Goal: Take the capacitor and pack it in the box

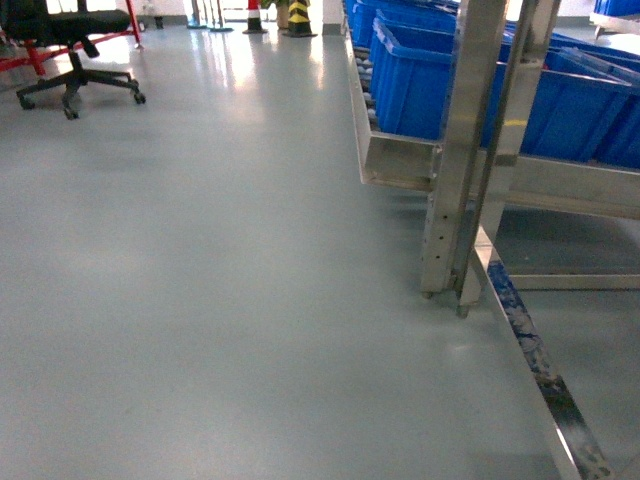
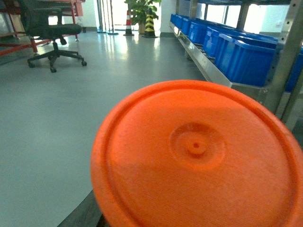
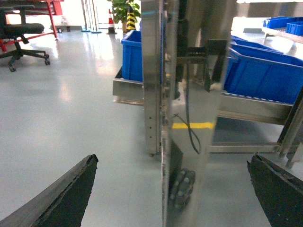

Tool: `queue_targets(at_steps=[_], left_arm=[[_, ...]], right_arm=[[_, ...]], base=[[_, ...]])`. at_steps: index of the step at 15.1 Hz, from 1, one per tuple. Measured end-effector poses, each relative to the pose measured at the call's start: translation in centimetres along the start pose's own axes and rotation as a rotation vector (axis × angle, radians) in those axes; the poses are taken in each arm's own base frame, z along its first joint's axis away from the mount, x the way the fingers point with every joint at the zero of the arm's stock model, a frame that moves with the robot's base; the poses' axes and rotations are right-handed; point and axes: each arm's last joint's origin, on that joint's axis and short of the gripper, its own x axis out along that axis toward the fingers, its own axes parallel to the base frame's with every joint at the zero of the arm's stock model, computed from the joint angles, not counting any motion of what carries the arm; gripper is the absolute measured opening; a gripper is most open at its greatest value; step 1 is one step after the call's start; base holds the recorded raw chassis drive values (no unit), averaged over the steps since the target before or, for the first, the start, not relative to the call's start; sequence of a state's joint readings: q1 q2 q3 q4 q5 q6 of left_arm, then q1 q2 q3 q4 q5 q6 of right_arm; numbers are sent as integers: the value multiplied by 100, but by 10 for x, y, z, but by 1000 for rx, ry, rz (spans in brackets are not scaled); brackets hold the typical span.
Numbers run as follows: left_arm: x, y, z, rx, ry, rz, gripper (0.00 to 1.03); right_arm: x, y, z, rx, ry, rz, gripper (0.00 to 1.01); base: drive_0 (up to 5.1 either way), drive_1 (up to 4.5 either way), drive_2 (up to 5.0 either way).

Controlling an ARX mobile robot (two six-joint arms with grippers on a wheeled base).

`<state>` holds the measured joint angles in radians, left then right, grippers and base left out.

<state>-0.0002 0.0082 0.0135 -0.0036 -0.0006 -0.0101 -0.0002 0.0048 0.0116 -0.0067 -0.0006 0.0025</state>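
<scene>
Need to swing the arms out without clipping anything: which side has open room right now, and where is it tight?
Open: the grey floor on the left, bordered far back by the office chair and striped cones. Tight: the right, where the steel rack post and blue crates stand close; the right gripper faces that post directly. An orange disc blocks the left wrist view.
</scene>
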Motion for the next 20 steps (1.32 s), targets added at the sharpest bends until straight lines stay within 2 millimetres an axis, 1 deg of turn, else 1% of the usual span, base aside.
queue_targets(at_steps=[20], left_arm=[[0,0,0,0,4,-1,44]], right_arm=[[0,0,0,0,2,-1,98]], base=[[-504,241,241]])
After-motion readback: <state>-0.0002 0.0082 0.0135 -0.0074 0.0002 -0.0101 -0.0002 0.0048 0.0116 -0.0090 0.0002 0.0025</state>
